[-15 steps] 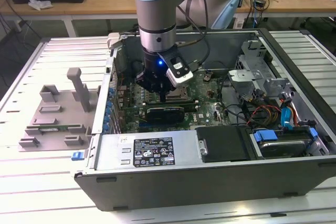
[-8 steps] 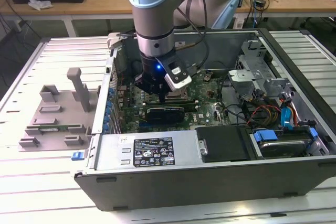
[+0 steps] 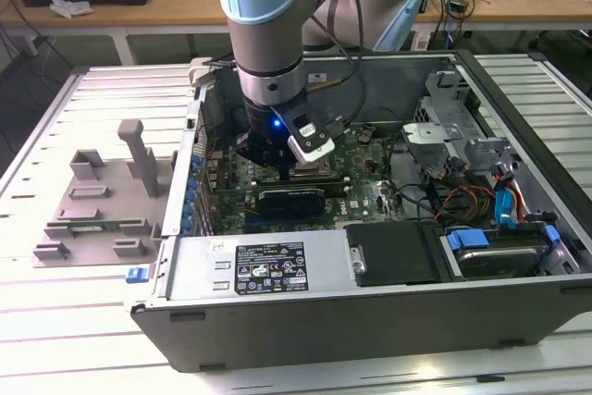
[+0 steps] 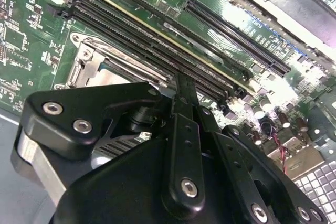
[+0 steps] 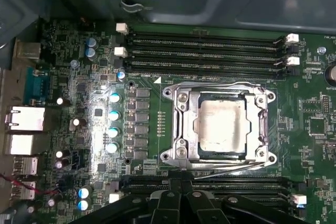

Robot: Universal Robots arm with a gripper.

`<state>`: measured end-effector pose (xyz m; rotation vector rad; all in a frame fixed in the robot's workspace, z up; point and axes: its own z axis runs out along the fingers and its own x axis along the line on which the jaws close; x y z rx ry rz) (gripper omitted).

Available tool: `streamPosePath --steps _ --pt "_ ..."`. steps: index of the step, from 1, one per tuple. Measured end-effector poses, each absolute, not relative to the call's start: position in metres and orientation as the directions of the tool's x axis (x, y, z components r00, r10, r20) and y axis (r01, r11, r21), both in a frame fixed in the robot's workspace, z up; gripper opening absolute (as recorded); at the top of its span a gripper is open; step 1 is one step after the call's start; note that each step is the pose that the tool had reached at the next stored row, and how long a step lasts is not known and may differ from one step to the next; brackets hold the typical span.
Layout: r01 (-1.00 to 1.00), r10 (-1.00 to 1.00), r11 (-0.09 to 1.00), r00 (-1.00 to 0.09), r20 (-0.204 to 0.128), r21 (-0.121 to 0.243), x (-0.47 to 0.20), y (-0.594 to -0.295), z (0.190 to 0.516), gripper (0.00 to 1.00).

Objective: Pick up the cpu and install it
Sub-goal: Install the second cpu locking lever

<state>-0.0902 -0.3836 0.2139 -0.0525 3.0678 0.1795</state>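
Note:
The cpu (image 5: 223, 127), a pale silver square, lies flat inside the metal socket frame (image 5: 181, 124) on the green motherboard. My gripper (image 5: 181, 179) hangs just above the board beside the socket, near the row of memory slots along that edge. Its black fingers (image 4: 184, 90) are shut together with nothing between them. In the exterior view my gripper (image 3: 277, 159) reaches down into the open computer case, over the middle of the motherboard (image 3: 361, 178).
Memory slots (image 5: 210, 51) run along both sides of the socket. The case walls (image 3: 305, 307), a power supply (image 3: 268, 265), cables and a drive (image 3: 495, 252) crowd the exterior view's right. A grey plastic fixture (image 3: 102, 201) sits on the table at the exterior view's left.

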Motion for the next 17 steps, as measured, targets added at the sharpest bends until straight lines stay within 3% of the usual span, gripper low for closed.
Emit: streamPosePath --steps 8,17 --pt "-0.041 -0.023 0.979 -0.996 -0.090 0.198 -0.097 -0.392 0.210 0.11" --pt "-0.042 -0.020 0.971 -0.995 -0.096 0.235 -0.098 -0.393 0.202 0.11"
